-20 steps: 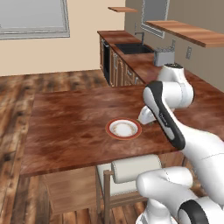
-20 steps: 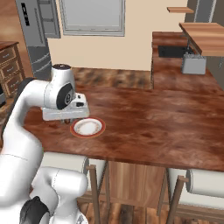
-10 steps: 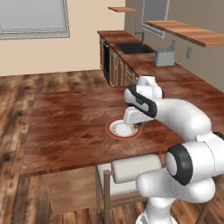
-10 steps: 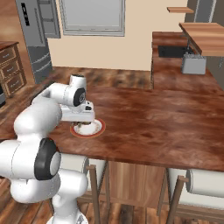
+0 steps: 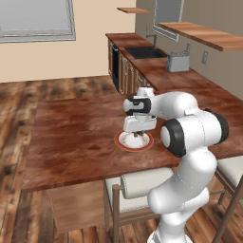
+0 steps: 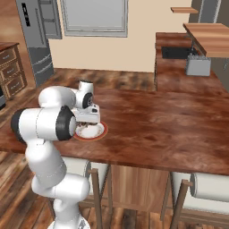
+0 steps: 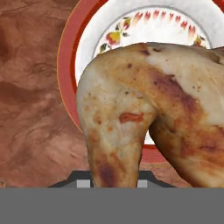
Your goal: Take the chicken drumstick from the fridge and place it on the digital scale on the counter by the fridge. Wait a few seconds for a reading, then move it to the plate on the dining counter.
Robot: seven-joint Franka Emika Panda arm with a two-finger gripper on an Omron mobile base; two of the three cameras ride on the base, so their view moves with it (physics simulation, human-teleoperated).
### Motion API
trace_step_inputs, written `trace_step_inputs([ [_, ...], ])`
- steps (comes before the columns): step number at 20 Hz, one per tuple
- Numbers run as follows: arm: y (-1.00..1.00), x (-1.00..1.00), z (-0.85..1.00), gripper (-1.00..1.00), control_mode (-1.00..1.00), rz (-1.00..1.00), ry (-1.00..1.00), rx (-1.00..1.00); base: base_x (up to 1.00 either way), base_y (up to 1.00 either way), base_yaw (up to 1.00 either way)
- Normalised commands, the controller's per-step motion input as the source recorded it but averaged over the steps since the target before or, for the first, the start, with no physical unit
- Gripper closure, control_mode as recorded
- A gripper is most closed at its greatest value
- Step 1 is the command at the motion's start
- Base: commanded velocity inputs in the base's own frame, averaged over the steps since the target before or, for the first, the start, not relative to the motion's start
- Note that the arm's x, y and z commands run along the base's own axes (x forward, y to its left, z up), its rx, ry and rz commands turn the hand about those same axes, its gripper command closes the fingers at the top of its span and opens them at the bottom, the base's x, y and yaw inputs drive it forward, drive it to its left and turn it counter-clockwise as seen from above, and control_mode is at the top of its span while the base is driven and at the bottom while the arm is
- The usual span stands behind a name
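My gripper (image 5: 136, 135) (image 6: 86, 125) hangs low over the plate (image 5: 119, 143) (image 6: 102, 131), a white plate with a reddish-orange rim on the dining counter (image 5: 76, 137) (image 6: 156, 125). It is shut on the chicken drumstick (image 7: 144, 109), golden-brown and lumpy, which the hand view shows close up just above the plate (image 7: 153, 26). I cannot tell whether the meat touches the plate. The grey fridge (image 6: 40, 36) stands far back on the left, beside the narrow counter (image 6: 9, 67) with wooden drawers. The digital scale is out of view.
Two white-cushioned stools (image 5: 142, 182) (image 6: 208, 188) are tucked under the dining counter's near edge. A kitchen run with a sink (image 5: 147, 53) and a grey box (image 5: 178, 61) lines the back right wall, under wooden shelves.
The arm has swung forward and down, taking the gripper and the drumstick from beside the plate to low over its middle. The plate has stayed in place.
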Motion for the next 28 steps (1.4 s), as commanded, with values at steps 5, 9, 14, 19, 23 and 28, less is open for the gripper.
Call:
trace_step_inputs([
  [5, 0.00, 0.58, -0.32, 1.00, -1.00, -0.01, 0.00, 0.00, 0.00, 0.00, 0.00],
  [9, 0.00, 0.08, -0.36, 1.00, -1.00, 0.00, 0.06, 0.00, 0.00, 0.00, 0.00],
  [14, 0.00, 0.00, -0.59, 1.00, -1.00, 0.00, 0.10, 0.00, 0.00, 0.00, 0.00],
  [19, 0.00, 0.00, -0.32, 1.00, -1.00, 0.00, 0.02, 0.00, 0.00, 0.00, 0.00],
  [23, 0.00, 0.00, 0.01, 1.00, -1.00, 0.00, 0.00, 0.00, 0.00, 0.00, 0.00],
  [28, 0.00, 0.00, 0.00, 1.00, -1.00, 0.00, 0.00, 0.00, 0.00, 0.00, 0.00],
])
